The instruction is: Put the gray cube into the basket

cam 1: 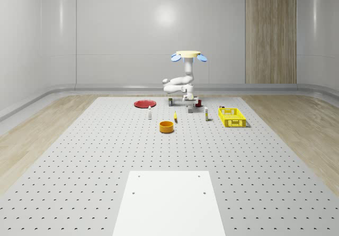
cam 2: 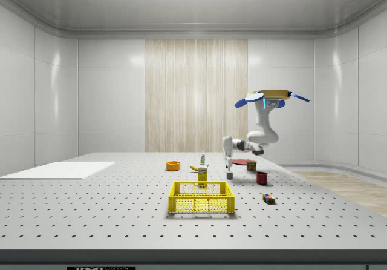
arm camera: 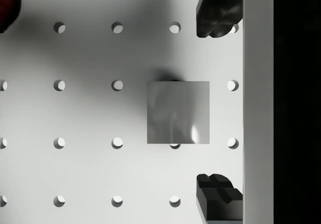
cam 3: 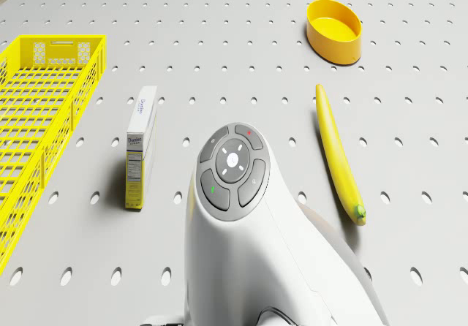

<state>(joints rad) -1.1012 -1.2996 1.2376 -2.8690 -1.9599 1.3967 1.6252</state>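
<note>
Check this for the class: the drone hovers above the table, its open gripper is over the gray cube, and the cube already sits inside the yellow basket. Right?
One error. The gray cube lies on the bare perforated table, not in the yellow basket, as the wrist view shows. The rest stands: the drone hovers, the open gripper above the cube.

Gray cube point(arm camera: 178, 112): plain, smooth-faced, resting flat on the perforated desk point(arm camera: 85, 113), edges square to the hole grid. It sits apart from the basket, on the whole-scene view's left of it.

Basket point(cam 1: 232, 117): yellow, rectangular, with open-mesh lattice walls, upright on the desk, open side up. Its interior holds nothing; the cube is not in it.
</note>
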